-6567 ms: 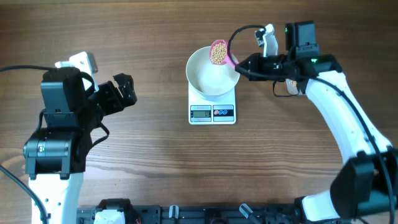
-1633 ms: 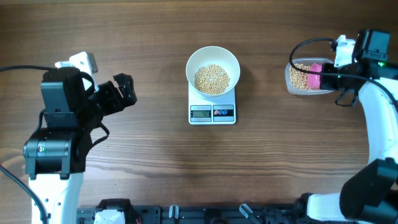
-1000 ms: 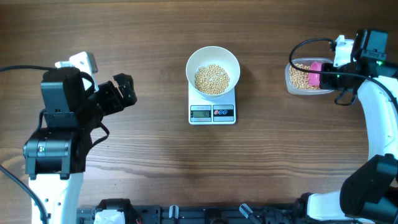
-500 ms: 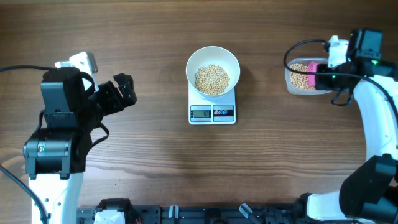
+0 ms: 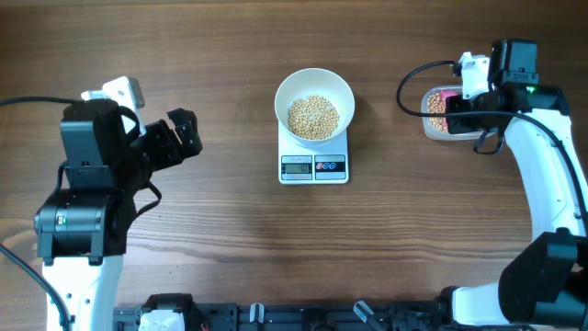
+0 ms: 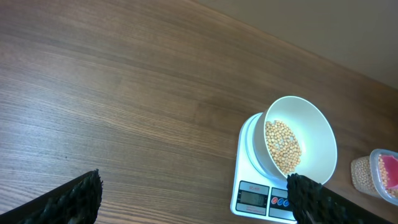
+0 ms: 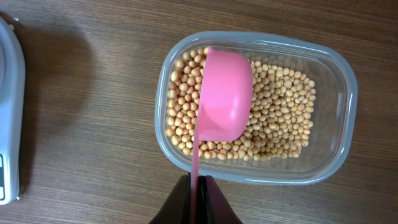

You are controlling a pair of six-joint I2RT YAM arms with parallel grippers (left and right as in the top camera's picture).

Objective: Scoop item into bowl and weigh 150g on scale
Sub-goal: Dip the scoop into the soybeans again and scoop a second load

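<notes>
Found the right pincer (image 7: 199, 186) pressed together on the thin handle of a pink scoop (image 7: 224, 93). Saw the scoop just ahead of that pincer, back showing and mouth facing sideways over the beans (image 7: 280, 124) in a clear tub (image 7: 339, 74), seemingly touching them. Farther left across the surface (image 5: 276, 248), well apart from the tub, noted the scale (image 5: 314, 167) carrying the bowl (image 5: 287, 92), with a mound of beans heaped in its middle. Could not read the display. Farthest off, found the left pincer (image 5: 184, 133) spread wide, gripping nothing, well apart from everything. Judged the step in hand as another dip into the tub for a further load. Judged the next move to call for pushing through the beans and rolling the scoop mouth-up. Then carrying it level across to the bowl without spilling, probably with a small load, given the mound already there.
</notes>
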